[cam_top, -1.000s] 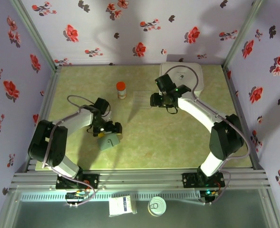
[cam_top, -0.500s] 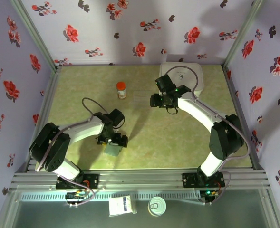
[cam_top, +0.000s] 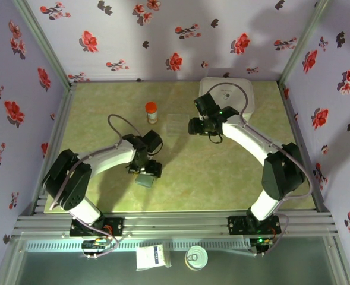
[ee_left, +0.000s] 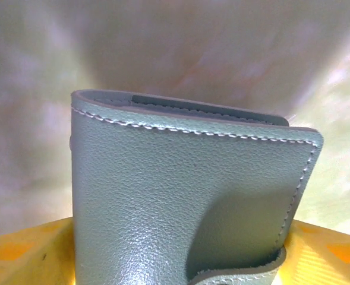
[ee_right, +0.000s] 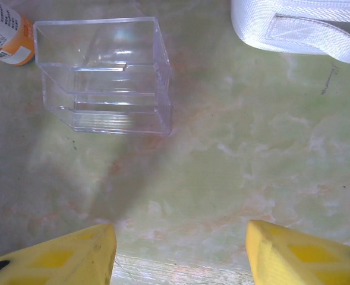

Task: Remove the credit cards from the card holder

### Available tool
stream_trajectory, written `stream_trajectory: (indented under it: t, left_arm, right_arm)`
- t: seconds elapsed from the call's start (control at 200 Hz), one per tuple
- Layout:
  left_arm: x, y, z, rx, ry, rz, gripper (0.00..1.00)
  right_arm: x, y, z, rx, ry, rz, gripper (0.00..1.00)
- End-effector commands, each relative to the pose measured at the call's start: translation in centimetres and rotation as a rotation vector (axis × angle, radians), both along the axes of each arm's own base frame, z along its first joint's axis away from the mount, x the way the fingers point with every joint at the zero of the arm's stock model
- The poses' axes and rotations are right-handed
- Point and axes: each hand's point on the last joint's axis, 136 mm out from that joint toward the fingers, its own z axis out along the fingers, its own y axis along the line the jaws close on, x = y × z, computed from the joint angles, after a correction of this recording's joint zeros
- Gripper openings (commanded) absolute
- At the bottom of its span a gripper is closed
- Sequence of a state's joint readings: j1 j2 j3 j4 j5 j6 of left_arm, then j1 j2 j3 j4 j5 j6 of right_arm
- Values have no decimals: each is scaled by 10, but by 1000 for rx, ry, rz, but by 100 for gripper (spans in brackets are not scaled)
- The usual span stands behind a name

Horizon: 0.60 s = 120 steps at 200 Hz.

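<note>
The grey-teal card holder (ee_left: pixel 186 196) is folded and sits between my left gripper's yellow fingers (ee_left: pixel 26 255), which press on its two side edges. From above, my left gripper (cam_top: pixel 146 172) hangs over the table's near middle, and the card holder (cam_top: pixel 144 181) pokes out just below it. A darker strip shows inside the holder's far edge. The credit cards are hidden. My right gripper (ee_right: pixel 180 249) is open over bare table with nothing between its fingers. In the top view the right gripper (cam_top: pixel 191 126) points left.
A clear plastic box (ee_right: pixel 103 83) stands just ahead of the right gripper, also seen from above (cam_top: pixel 176 122). An orange-capped bottle (cam_top: pixel 152 111) is left of it. A white zip case (cam_top: pixel 227 95) lies at the back right. Metal rails edge the table.
My left gripper has swung right and a little nearer the table's centre, carrying the card holder, and its jaws have narrowed on it. The right arm has stayed put.
</note>
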<state>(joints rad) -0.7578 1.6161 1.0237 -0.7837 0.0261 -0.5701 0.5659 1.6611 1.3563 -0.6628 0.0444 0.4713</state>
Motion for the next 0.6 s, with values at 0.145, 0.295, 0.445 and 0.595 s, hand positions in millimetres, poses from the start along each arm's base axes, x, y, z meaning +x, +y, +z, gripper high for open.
stream_trajectory:
  t: [0.145,0.295,0.445,0.595]
  left_arm:
    - [57,-59,19,-82,-74,0,77]
    - [77,-86,14,-119,-64,26,78]
    - [84,-106,2,-155,-17,36,80]
    - [79,-114,5,-194,13,41,87]
  right_arm:
    - [-10,-27,8,-48,-29,-26,61]
    - [-13,-42,2,-54,-17,-50,62]
    - [-16,-48,-5,-54,3,-52,62]
    - [-20,-48,-10,-58,28,-44,62]
